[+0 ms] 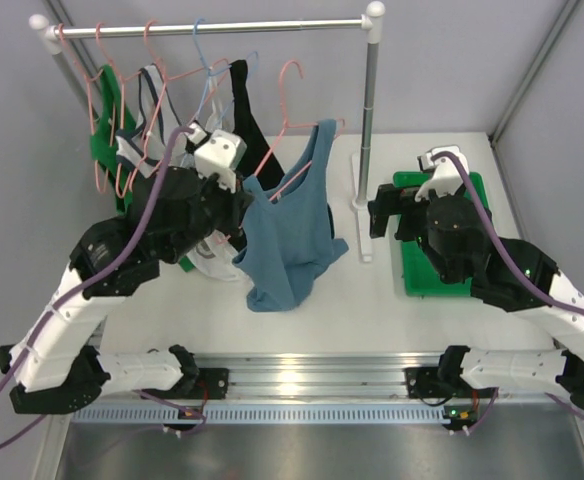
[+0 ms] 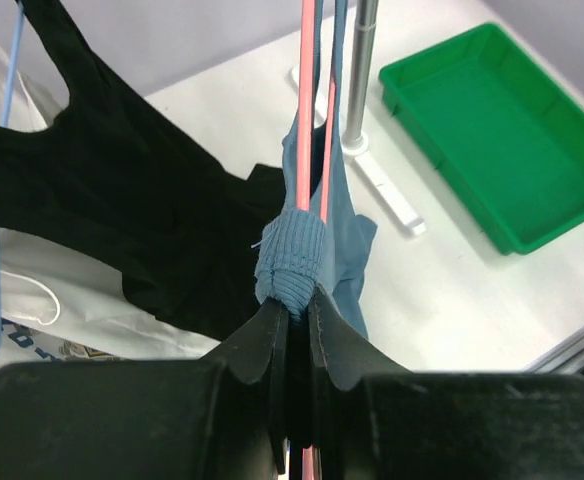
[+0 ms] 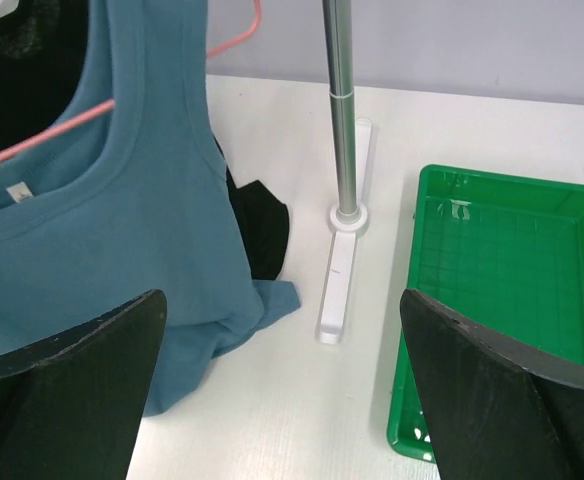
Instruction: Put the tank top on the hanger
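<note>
The dusty blue tank top (image 1: 287, 235) hangs in the air on the pink hanger (image 1: 290, 90), its hem resting on the table. The hanger's hook is free, below the rail. My left gripper (image 1: 244, 200) is shut on the bunched blue strap (image 2: 292, 255) together with the pink wire (image 2: 307, 120), holding one shoulder. In the right wrist view the tank top (image 3: 92, 230) shows its scooped neck, its white label (image 3: 14, 192) and the pink wire (image 3: 42, 140) through it. My right gripper (image 3: 282, 370) is wide open and empty, to the right of the top, above the table (image 1: 377, 215).
A garment rack stands at the back, its post (image 1: 369, 140) and white foot (image 3: 337, 280) between the arms. On its rail (image 1: 212, 27) hang a black top (image 1: 244, 110), a green top (image 1: 104, 140) and several hangers. A green tray (image 1: 417, 280) lies right, a white bag (image 1: 212, 262) left.
</note>
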You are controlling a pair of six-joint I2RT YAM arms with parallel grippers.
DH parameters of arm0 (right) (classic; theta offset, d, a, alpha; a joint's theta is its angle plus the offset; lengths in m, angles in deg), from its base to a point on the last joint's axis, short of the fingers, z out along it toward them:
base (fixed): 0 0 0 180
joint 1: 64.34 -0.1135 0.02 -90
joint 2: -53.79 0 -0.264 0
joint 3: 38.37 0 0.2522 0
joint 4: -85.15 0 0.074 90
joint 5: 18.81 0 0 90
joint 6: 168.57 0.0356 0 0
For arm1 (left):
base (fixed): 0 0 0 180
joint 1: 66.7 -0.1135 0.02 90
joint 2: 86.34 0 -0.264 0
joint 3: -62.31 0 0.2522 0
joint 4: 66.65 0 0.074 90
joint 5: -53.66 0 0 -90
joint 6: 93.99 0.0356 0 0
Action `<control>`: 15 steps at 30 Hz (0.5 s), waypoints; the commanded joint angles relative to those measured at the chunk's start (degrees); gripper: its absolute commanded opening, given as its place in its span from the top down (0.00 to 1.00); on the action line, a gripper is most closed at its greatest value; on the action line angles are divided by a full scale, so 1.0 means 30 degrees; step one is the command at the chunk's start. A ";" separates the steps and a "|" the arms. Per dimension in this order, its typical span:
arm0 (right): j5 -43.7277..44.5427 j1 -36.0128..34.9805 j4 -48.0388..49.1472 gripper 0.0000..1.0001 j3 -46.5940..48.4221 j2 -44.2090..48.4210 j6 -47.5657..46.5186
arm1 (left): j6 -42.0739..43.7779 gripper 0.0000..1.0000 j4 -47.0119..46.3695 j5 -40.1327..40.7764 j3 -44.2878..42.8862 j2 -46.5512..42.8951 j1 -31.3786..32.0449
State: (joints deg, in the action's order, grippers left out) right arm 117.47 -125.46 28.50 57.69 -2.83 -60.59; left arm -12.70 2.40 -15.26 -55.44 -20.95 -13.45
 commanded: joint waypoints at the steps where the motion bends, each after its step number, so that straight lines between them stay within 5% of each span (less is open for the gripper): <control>1: 0.0305 -0.0251 0.0207 0.00 0.0545 0.0123 -0.0192 | 0.0734 1.00 -0.3338 0.1232 0.1173 0.0000 -0.0114; 15: 0.0510 -0.0280 -0.0028 0.00 -0.0071 0.0504 0.0160 | 0.1907 1.00 -0.8349 -0.0757 0.1821 0.0997 -0.3659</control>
State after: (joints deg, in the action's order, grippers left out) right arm 117.80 -125.46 28.43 57.54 -2.72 -60.40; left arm -8.57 -11.53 -16.22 -48.36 -18.00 -23.19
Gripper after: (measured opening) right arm 0.996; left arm 0.123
